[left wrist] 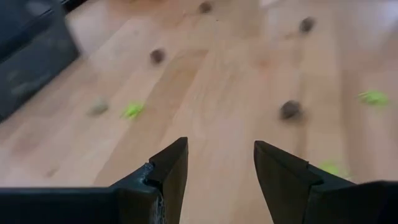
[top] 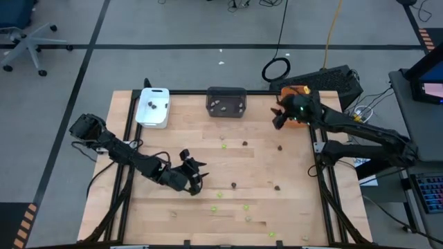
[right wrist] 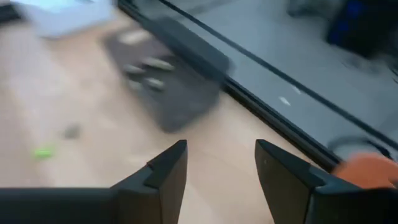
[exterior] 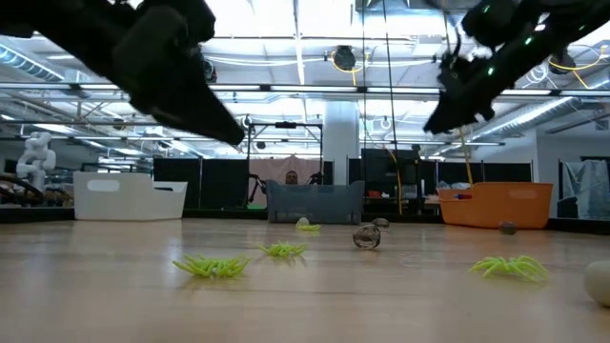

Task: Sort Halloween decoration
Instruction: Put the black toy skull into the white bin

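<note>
The right gripper [top: 279,117] hangs above the table just beside the orange tray [top: 296,92], on the side facing the grey tray [top: 226,101]; its fingers [right wrist: 168,171] stand apart with nothing between them. The left gripper [top: 194,174] hovers over the middle of the near half of the table [top: 256,173], well away from the grey tray, fingers [left wrist: 171,168] also spread and holding nothing. The decoration pieces lie scattered over the wood. Between the two grippers, in front of the grey tray, sit a green piece [top: 223,145] and two dark pieces [top: 244,143], [top: 279,146]. Farther from the grey tray, near the left gripper, lie another dark piece [top: 233,185], a green one [top: 220,194] and more green bits [top: 246,207] toward the table's near edge. From table level, green spidery pieces [exterior: 212,267] and a round dark piece [exterior: 366,236] rest on the wood. Several pieces [top: 221,106] already lie inside the grey tray. The white tray [top: 154,107], on the grey tray's left-arm side, holds a few small pieces [top: 151,104] too.
</note>
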Controlling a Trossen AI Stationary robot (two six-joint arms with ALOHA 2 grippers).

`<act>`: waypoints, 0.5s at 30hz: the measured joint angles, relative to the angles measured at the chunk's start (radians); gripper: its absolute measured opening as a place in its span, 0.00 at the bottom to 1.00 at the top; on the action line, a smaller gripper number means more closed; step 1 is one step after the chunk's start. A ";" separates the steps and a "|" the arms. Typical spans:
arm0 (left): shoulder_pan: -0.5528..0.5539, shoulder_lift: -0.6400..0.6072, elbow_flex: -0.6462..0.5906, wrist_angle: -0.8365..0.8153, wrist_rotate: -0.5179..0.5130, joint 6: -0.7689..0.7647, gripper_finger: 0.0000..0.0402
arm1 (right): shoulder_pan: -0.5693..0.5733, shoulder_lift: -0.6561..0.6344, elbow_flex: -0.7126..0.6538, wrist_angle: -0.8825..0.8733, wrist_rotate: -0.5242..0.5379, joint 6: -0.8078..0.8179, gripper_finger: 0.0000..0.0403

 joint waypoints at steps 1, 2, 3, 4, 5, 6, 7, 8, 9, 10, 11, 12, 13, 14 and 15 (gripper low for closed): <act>0.002 0.000 0.000 0.034 0.018 0.026 0.46 | 0.035 -0.018 0.000 0.001 0.000 0.000 0.43; 0.004 0.000 0.000 0.070 0.032 0.055 0.46 | 0.077 -0.035 0.000 0.000 0.000 0.001 0.43; 0.004 0.000 0.000 0.104 0.039 0.085 0.46 | 0.116 -0.048 0.000 -0.001 0.001 0.002 0.43; 0.004 0.000 0.000 0.138 0.042 0.114 0.46 | 0.154 -0.057 0.000 -0.002 0.001 0.003 0.43; 0.003 0.000 0.000 0.167 0.044 0.139 0.46 | 0.194 -0.064 0.000 -0.006 0.001 0.006 0.43; 0.003 0.000 0.000 0.190 0.044 0.160 0.46 | 0.231 -0.065 0.000 -0.009 0.000 0.013 0.43; 0.003 0.000 0.000 0.208 0.044 0.178 0.46 | 0.269 -0.065 0.001 -0.008 0.001 0.019 0.43; 0.004 0.000 0.000 0.223 0.047 0.194 0.46 | 0.307 -0.060 0.001 -0.008 0.001 0.024 0.43; 0.004 0.000 0.000 0.234 0.054 0.200 0.46 | 0.346 -0.052 0.001 -0.008 0.001 0.026 0.43; 0.004 0.000 0.000 0.240 0.057 0.202 0.46 | 0.384 -0.041 0.000 -0.005 0.002 0.030 0.43; 0.003 0.000 0.000 0.243 0.059 0.202 0.46 | 0.424 -0.028 -0.006 0.010 0.004 0.037 0.43; 0.003 0.002 0.000 0.247 0.059 0.201 0.46 | 0.459 -0.015 -0.022 0.044 0.005 0.043 0.43; 0.003 0.009 0.000 0.260 0.059 0.201 0.46 | 0.493 -0.003 -0.047 0.095 0.006 0.048 0.43; 0.003 0.019 0.000 0.278 0.060 0.202 0.46 | 0.525 0.011 -0.077 0.160 0.006 0.049 0.43; 0.003 0.027 0.000 0.292 0.060 0.207 0.46 | 0.556 0.025 -0.111 0.242 0.006 0.050 0.43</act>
